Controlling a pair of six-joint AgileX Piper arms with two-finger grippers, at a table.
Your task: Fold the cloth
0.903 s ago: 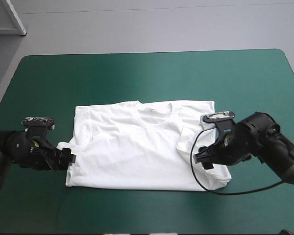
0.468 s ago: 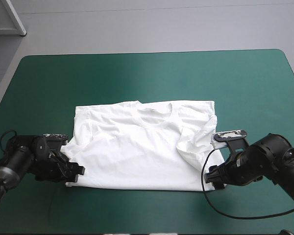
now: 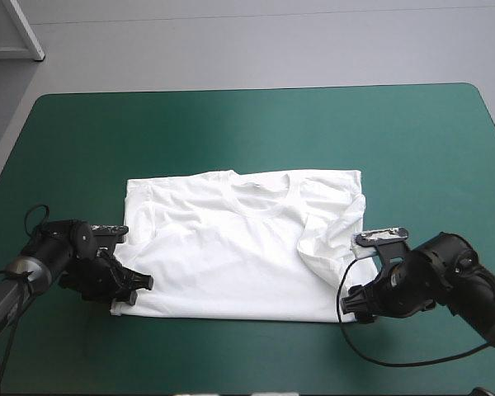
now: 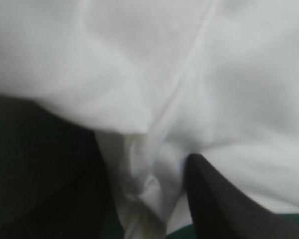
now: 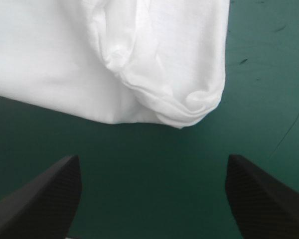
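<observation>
Since the earlier frame the left gripper (image 3: 142,284) has slid in from beside the T-shirt (image 3: 231,247) onto its near-left corner. I read it now as half open and closing, a bunched fold of white cloth between the black fingers (image 4: 214,209). The right gripper (image 3: 355,304) has edged only slightly and sits just off the T-shirt's near-right corner, spread wide, not touching it. The T-shirt lies flat mid-table on the teal-green cover (image 3: 256,132), collar at its far edge.
</observation>
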